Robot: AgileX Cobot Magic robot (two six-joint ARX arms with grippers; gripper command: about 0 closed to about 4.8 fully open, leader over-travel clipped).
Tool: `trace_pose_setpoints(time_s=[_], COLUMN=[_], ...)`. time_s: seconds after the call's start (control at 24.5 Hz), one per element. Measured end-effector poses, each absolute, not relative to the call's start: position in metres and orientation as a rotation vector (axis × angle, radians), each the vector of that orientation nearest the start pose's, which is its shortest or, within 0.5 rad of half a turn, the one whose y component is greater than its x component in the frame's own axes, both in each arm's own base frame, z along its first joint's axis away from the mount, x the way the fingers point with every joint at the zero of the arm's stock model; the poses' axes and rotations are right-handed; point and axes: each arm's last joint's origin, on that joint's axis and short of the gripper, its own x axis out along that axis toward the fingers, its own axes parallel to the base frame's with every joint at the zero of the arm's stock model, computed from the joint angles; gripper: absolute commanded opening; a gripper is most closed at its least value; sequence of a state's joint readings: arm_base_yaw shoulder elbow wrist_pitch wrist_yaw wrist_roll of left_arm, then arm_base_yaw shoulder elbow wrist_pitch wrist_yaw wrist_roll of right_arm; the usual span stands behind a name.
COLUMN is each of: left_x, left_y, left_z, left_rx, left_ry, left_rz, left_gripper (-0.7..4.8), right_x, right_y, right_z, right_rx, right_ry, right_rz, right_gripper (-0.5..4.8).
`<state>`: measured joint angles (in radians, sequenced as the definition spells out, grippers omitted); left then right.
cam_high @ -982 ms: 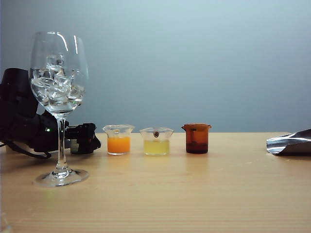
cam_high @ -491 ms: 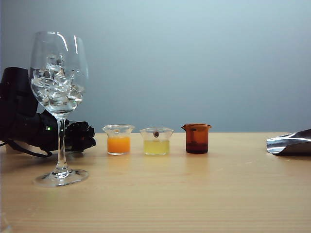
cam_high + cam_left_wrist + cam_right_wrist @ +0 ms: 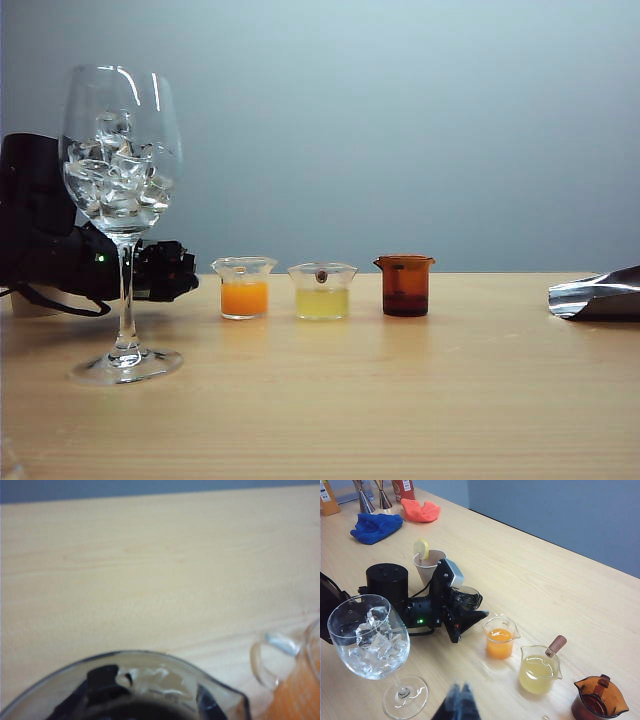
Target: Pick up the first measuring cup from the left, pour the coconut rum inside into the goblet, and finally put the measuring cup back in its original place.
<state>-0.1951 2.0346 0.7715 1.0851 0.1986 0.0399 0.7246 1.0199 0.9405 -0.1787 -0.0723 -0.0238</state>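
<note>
The first measuring cup (image 3: 466, 598), small and smoky grey, sits between the fingers of my left gripper (image 3: 470, 606), which is shut on it. In the left wrist view the first measuring cup's rim (image 3: 165, 672) fills the near edge, and the gripper's dark fingers (image 3: 102, 680) show through its wall. The coconut rum inside is too faint to make out. From the exterior, the left gripper (image 3: 172, 272) is behind the stem of the goblet (image 3: 120, 170) and hides the cup. The goblet (image 3: 370, 635) holds ice cubes. My right gripper (image 3: 460, 700) hovers shut, high above the table.
To the right of the held cup stand an orange-liquid cup (image 3: 244, 290), a yellow-liquid cup (image 3: 322, 292) and an amber cup (image 3: 405, 285). A shiny metal object (image 3: 598, 294) lies far right. A paper cup with lemon (image 3: 427, 562) and cloths (image 3: 376, 527) sit behind.
The left gripper's jaws have narrowed onto the cup, and its tip has tilted up slightly off the table. The goblet and the other cups have not moved.
</note>
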Motion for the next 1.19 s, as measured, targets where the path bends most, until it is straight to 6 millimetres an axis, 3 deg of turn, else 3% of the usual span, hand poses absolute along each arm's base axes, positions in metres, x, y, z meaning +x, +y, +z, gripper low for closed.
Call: trace_pose_setpoints(time_s=[0.74, 0.9, 1.19], left_x=[0.356, 0.355, 0.349], left_y=[-0.071, -0.058, -0.057], left_z=[0.143, 0.159, 0.185], left_rx=[0.051, 0.051, 0.053], left_ry=[-0.015, -0.026, -0.061], left_rz=[-0.381, -0.353, -0.363], left_gripper=[1.74, 1.74, 1.74], right_x=[0.166, 0.166, 0.166], right_y=[0.15, 0.151, 0.151], right_z=[0.344, 0.344, 0.345], right_rx=[-0.107, -0.106, -0.101], right_ry=[0.242, 0.242, 0.236], right_rz=[0.801, 0.808, 0.807], right_gripper=[-0.06, -0.06, -0.06])
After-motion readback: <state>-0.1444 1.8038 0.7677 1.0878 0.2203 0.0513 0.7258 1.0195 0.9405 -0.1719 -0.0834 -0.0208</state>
